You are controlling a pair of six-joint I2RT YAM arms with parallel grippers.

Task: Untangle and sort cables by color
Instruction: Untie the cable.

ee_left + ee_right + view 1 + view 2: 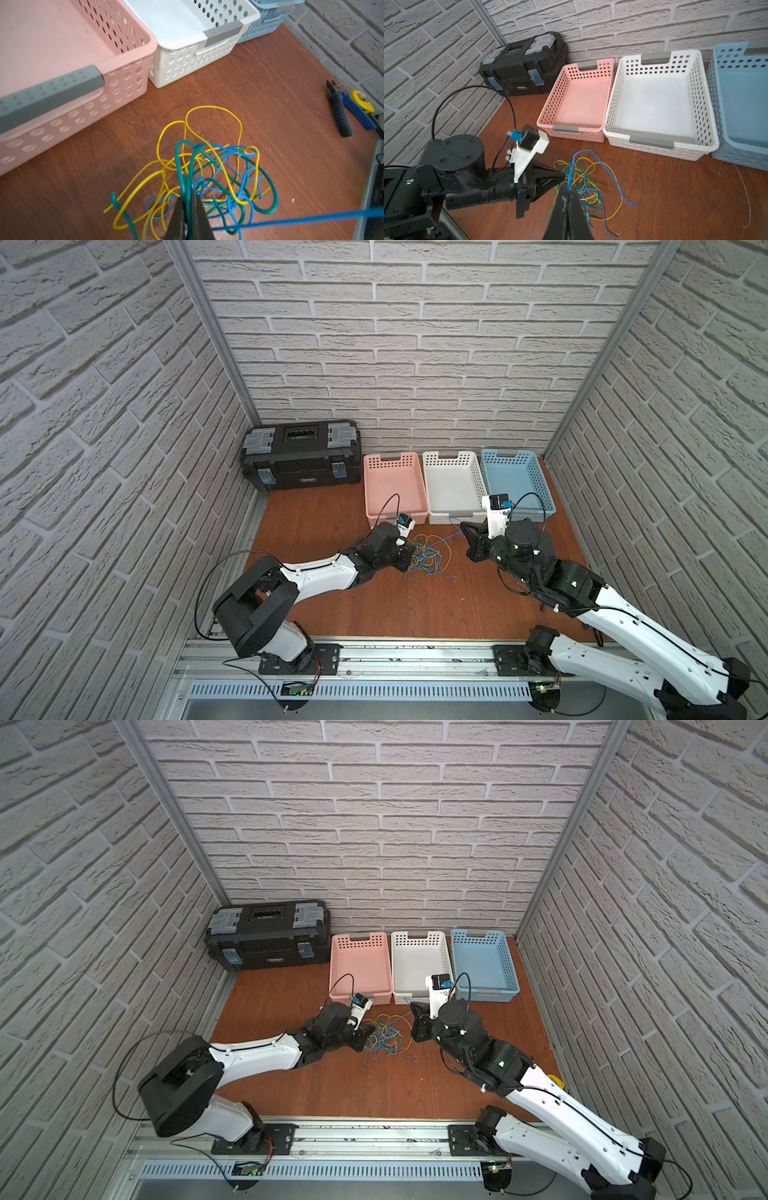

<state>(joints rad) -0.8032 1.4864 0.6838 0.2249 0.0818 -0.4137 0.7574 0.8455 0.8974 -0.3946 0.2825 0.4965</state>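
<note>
The cables [426,558] [384,1036] lie in one tangle of thin yellow, blue and green wires on the wooden table, in front of the baskets. At the tangle's left edge, my left gripper [409,558] [188,195] is shut on a green cable [181,177]. To the tangle's right, my right gripper [463,526] [568,188] is shut on a blue cable [570,174]. That blue cable [311,218] runs taut out of the pile towards the right gripper. In the right wrist view the left gripper [563,176] has its tip in the tangle [583,182].
Three baskets stand in a row behind the tangle: pink [376,460], white [453,456], blue [515,456]. A black toolbox [301,456] sits at the back left. Hand cutters [338,112] and a yellow-and-blue tool [359,104] lie by the right wall.
</note>
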